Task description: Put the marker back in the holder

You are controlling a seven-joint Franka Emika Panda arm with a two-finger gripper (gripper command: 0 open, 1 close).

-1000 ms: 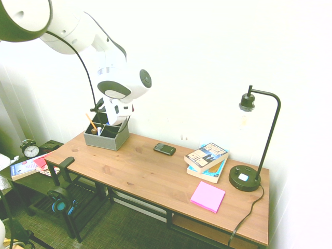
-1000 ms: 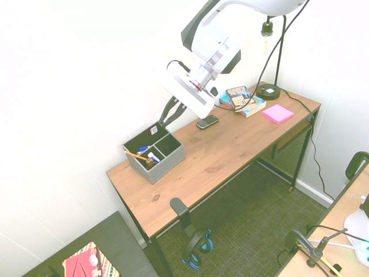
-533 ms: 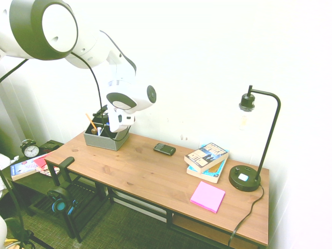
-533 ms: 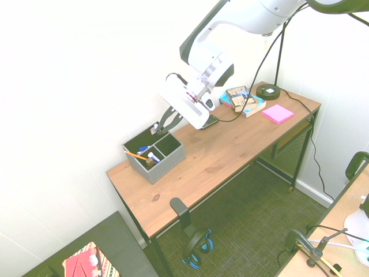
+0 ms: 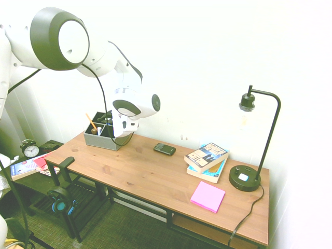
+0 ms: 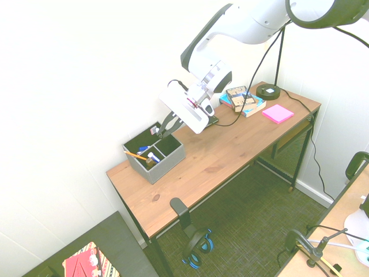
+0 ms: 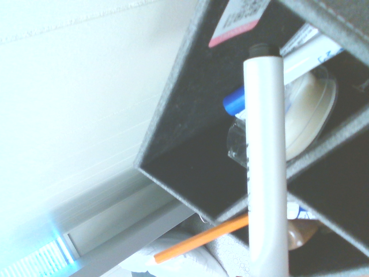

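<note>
The grey holder (image 5: 106,140) (image 6: 160,164) stands at the desk's back corner beside the wall. My gripper (image 5: 107,123) (image 6: 162,128) hangs tilted just above its rear compartments, fingers drawn close together. In the wrist view the white-barrelled marker (image 7: 265,161) rises from the bottom edge, its black tip over the holder's dark rear compartment (image 7: 184,104). The exterior views are too coarse to show the marker clearly between the fingers. An orange pencil (image 7: 202,239) (image 6: 137,155) leans in a front compartment, and a blue-capped pen and a round white item lie inside.
A black phone (image 5: 164,149) lies mid-desk near the wall. Stacked books (image 5: 207,158), a pink sticky pad (image 5: 207,196) and the black lamp base (image 5: 244,178) occupy the far end. A low side shelf with a clock (image 5: 30,149) sits beyond the holder's end.
The arm has lowered and swung, bringing the gripper down from above the holder to just over its rear compartments. The holder and desk items have not moved.
</note>
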